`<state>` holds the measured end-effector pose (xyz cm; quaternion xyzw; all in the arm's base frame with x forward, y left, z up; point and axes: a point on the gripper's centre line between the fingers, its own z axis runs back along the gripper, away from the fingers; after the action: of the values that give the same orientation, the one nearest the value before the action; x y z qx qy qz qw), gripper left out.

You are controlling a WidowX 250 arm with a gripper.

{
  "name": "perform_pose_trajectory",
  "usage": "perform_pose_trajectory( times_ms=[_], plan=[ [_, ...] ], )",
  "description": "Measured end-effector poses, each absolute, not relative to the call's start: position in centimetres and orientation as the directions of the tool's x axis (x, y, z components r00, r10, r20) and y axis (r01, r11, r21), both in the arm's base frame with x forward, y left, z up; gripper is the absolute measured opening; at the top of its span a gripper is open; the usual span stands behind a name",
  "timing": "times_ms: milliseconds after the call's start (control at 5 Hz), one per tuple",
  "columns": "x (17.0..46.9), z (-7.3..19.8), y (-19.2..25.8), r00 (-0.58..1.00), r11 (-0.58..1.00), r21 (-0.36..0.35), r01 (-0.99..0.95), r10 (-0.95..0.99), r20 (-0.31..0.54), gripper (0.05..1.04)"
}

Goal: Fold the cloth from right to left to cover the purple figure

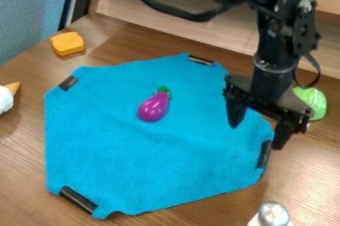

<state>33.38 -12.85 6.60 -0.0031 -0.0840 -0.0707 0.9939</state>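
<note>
A brown wooden table (27, 170) carries a blue cloth (146, 155), spread flat, dark strips at four corners. The black gripper (259, 126) is above its right side, fingers wide apart, gripping nothing. A purple eggplant (154, 107) lies on the cloth, left of the gripper. Around the cloth: green leafy toy (313, 102) far right, silver-topped shaker (273, 214) near right, orange block (67, 44) far left, white-and-tan toy (5, 98) left.

You see the arm (280, 26) cut off up top, the ice cream (6, 98) at the left edge, the shaker (273, 215) lower right. The gripper (257, 134) hides bits of cloth (173, 155) and green toy (316, 102).
</note>
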Motion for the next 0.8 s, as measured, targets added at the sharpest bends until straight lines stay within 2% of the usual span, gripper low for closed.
perform_pose_trajectory(
  times_ms=[400,600,800],
  plan=[
    [33.8,4.2,-13.7,0.985,0.997,-0.019,0.079,-0.075,0.153,1.001],
    [33.7,3.0,-13.8,0.991,0.999,-0.021,0.049,-0.046,0.128,0.953],
    [34.0,2.6,-14.2,0.99,0.999,-0.043,0.013,-0.007,0.139,0.676]
  ],
)
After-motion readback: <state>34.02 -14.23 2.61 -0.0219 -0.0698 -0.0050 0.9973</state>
